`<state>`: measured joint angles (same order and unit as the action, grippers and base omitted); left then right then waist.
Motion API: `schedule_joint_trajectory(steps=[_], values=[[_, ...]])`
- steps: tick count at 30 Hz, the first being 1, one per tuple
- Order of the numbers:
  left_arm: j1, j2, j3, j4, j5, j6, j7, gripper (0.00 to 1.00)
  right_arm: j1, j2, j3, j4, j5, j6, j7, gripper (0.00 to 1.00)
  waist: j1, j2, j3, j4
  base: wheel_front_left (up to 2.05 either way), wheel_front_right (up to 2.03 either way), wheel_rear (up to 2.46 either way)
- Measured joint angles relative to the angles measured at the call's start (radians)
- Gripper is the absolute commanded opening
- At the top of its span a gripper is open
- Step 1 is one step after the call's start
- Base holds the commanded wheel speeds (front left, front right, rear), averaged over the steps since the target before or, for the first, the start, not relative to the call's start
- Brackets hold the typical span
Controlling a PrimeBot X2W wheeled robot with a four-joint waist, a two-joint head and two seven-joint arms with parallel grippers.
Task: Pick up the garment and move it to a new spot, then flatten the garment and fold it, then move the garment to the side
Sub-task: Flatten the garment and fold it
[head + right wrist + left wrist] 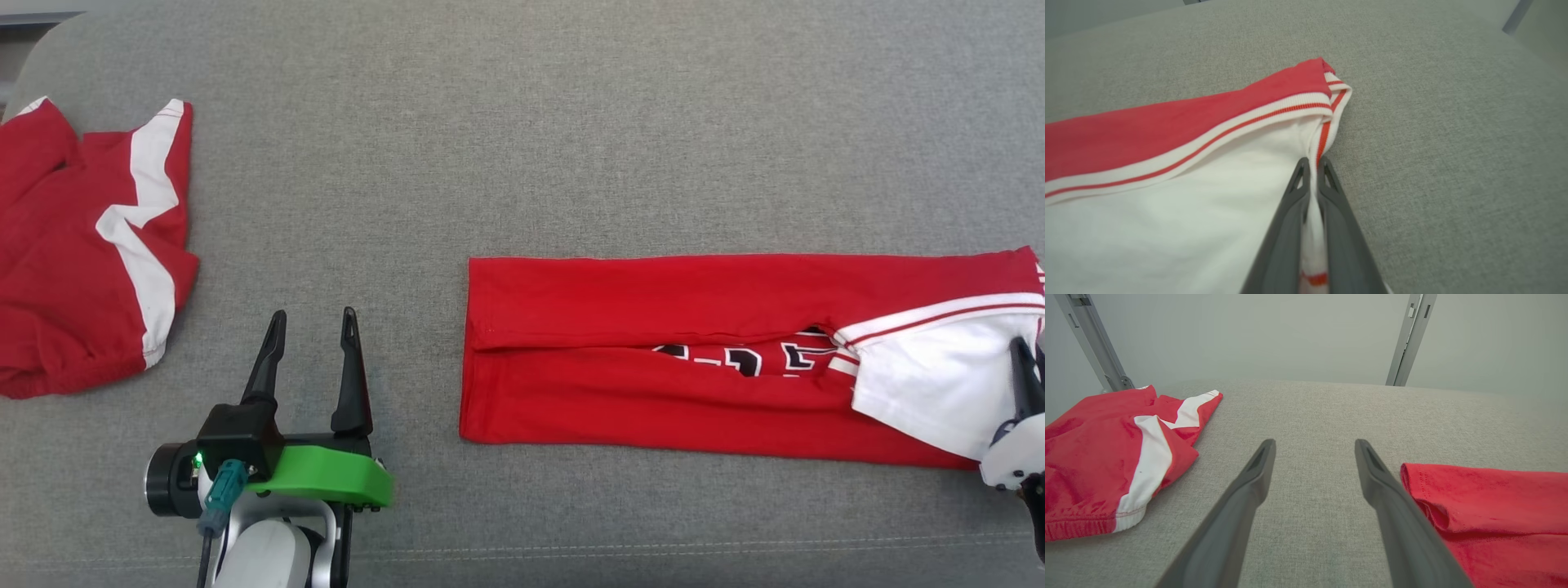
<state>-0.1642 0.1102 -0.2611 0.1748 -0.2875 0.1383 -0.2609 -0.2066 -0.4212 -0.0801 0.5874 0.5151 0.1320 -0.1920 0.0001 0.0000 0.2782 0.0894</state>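
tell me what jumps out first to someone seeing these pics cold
The long red garment, folded into a strip across the right half of the grey surface, catches the eye first. The right gripper is shut on its white end, and the left gripper stands open, short of its other end. A second red and white garment lies crumpled at the far left.

Black left pincer (315,314), green guard (326,483), white forearm (269,555)
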Motion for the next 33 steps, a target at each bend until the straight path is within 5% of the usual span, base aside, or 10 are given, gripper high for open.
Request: schedule_joint_trajectory(steps=[10,17,23,33], values=[[0.0,-0.003,0.001,0.005,0.01,-0.017,0.0,1.0,0.005,0.117,0.072,-0.382,-0.087,-0.001,0.085,0.0,0.0,0.0,-0.007,-0.048,0.0,0.0,0.0],[-0.016,-0.01,-0.007,0.015,0.017,-0.031,0.0,1.0,0.006,0.237,0.263,-0.645,-0.111,-0.001,0.205,0.0,0.0,0.0,-0.01,-0.052,0.0,0.0,0.0],[-0.034,-0.024,-0.027,0.025,0.017,-0.044,0.0,1.0,-0.047,0.295,0.457,-0.632,-0.087,-0.001,0.242,0.0,0.0,0.0,-0.007,-0.023,0.0,0.0,0.0],[-0.06,-0.041,-0.042,0.034,0.017,-0.056,0.0,1.0,-0.173,0.342,0.611,-0.384,-0.034,-0.001,0.186,0.0,0.0,0.0,0.028,0.048,0.0,0.0,0.0]])
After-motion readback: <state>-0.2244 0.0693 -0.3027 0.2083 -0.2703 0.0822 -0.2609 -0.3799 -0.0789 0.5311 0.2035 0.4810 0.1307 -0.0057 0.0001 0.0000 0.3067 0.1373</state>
